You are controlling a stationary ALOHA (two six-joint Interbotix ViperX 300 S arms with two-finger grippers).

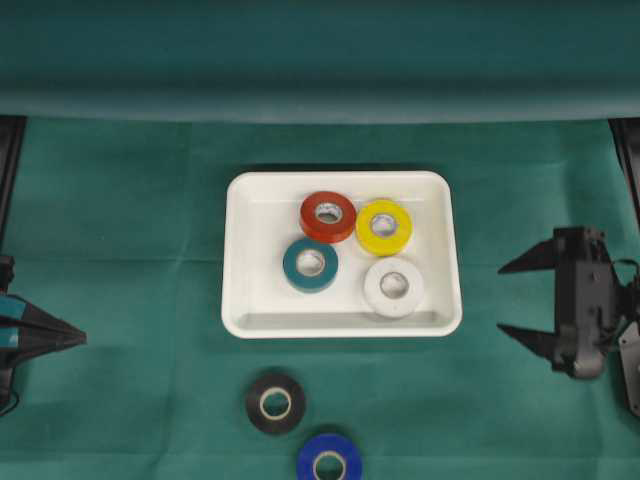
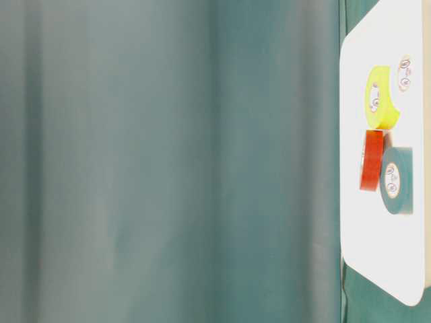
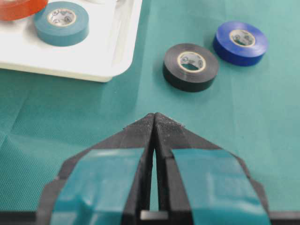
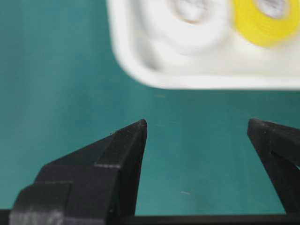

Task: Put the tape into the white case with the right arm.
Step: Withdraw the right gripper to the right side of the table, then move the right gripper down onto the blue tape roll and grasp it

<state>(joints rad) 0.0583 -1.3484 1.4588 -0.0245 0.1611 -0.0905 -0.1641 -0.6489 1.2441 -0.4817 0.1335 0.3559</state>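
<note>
The white case [image 1: 250, 300] lies mid-table and holds red tape [image 1: 328, 216], yellow tape [image 1: 384, 227], teal tape [image 1: 310, 264] and white tape [image 1: 394, 287]. On the green cloth in front of it lie a black tape [image 1: 275, 402] and a blue tape [image 1: 329, 460] at the bottom edge. My right gripper [image 1: 510, 298] stands open and empty to the right of the case, fingers pointing at it; in the right wrist view the gripper [image 4: 198, 127] frames bare cloth below the case's corner [image 4: 140, 77]. My left gripper [image 1: 78, 338], teal-banded, is shut at the far left.
A green backdrop fold [image 1: 320, 100] runs across the back of the table. Black arm mounts stand at the back left [image 1: 10, 160] and back right [image 1: 628, 150] corners. In the left wrist view the black tape [image 3: 191, 67] and blue tape [image 3: 240, 42] lie right of the case's corner [image 3: 101, 70].
</note>
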